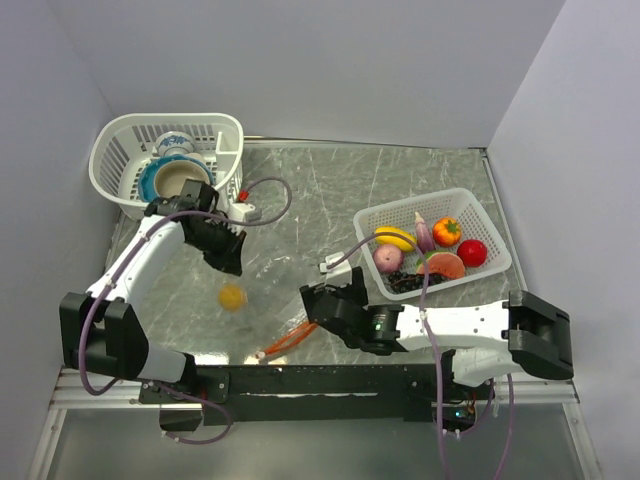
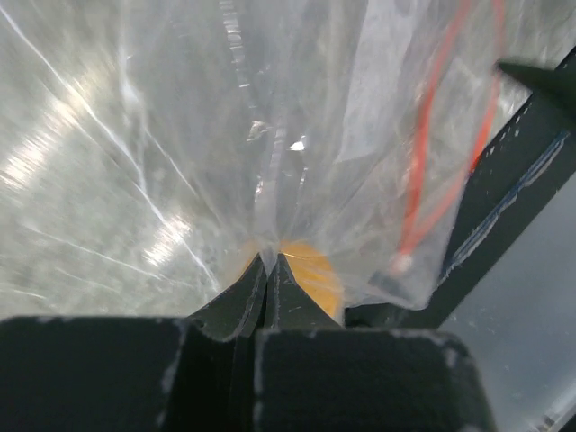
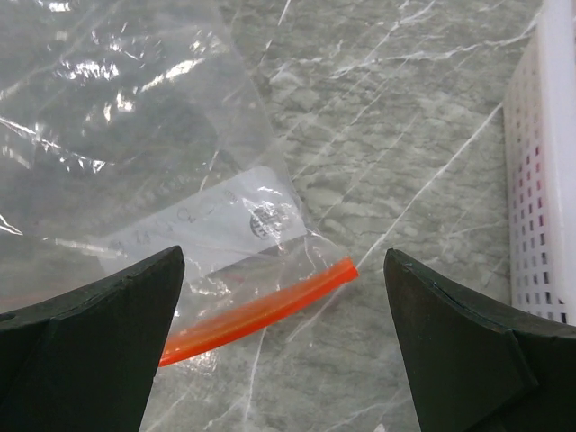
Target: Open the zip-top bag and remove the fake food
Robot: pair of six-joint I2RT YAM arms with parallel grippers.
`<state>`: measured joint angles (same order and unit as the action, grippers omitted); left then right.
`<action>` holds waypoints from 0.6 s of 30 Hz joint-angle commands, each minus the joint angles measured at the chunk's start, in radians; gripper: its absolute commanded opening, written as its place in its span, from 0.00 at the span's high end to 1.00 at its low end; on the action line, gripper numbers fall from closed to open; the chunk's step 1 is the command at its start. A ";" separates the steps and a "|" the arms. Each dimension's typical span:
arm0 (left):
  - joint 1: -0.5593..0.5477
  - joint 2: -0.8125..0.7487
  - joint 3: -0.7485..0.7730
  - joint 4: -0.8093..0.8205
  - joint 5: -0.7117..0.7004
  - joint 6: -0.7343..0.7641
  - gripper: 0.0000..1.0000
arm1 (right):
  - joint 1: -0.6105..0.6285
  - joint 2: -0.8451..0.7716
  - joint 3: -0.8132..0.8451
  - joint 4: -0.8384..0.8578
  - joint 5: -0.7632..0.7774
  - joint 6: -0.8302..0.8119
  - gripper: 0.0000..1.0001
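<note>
The zip-top bag (image 3: 135, 117) was pinched tight by the left gripper (image 2: 268, 261); the right gripper (image 3: 281, 270) was held wide open at the bag's four o'clock.

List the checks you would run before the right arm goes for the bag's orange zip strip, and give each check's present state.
1. Left fingers shut on the zip-top bag: ok.
2. Right fingers open wide: ok.
3. Zip strip lies between the right fingers in the wrist view: ok.
4. Bag mouth unzipped: cannot tell.
5. Yellow fake food out of the bag: not ok, it shows through the plastic by the left fingers.
</note>
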<state>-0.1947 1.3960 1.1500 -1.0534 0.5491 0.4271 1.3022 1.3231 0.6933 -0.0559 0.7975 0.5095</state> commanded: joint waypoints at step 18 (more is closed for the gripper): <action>-0.229 -0.008 0.225 -0.036 -0.242 -0.173 0.99 | 0.020 0.028 0.003 0.048 -0.014 0.026 0.00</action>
<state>-0.4206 1.4197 1.3777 -1.1172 0.3538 0.2634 1.3159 1.3731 0.6933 -0.0414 0.7715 0.5194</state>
